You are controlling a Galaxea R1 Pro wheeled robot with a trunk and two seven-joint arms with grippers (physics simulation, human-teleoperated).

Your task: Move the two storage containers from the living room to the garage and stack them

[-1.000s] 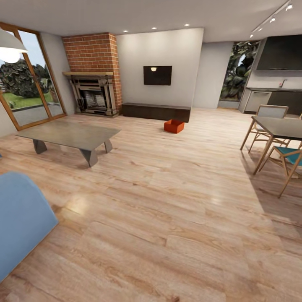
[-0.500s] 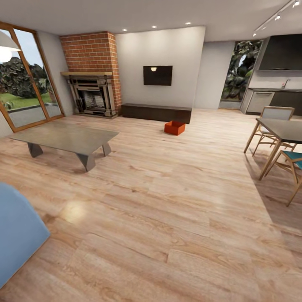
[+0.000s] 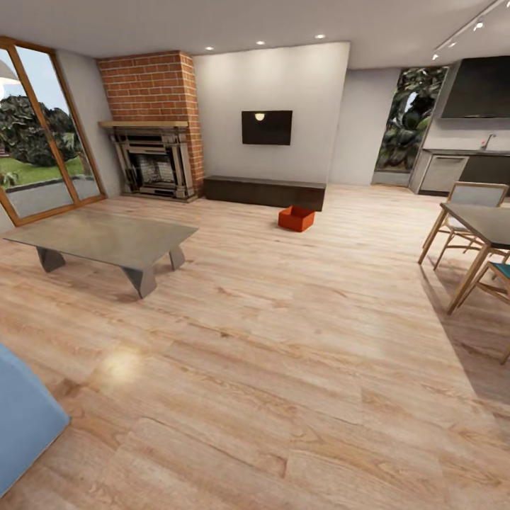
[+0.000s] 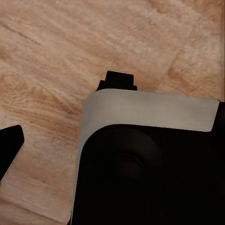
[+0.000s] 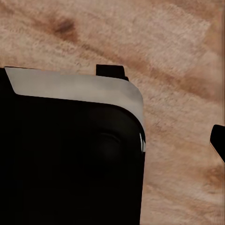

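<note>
**Bin on plank floor beside low cabinet**

Planks of light wood (image 3: 283, 368), grained and faintly glossy, cover the living room floor. A red brick fireplace (image 3: 152, 124) with a dark metal surround is set in the far corner, next to a tall wood-framed window (image 3: 35, 149). A flat black TV (image 3: 266, 127) is mounted on the plain white wall, above a long, low dark cabinet (image 3: 263, 191). One orange-red bin (image 3: 296, 218), rectangular and open-topped, is seen on the floor just in front of the cabinet's right end. A grey slab coffee table (image 3: 103, 237) on angled legs stands at left, a blue sofa corner (image 3: 21, 418) near the lower left, and a dark dining table (image 3: 482, 223) with wooden chairs at right.

In both wrist views, wood planks are seen past a dark housing; whether either end effector is open or closed cannot be told.
</note>
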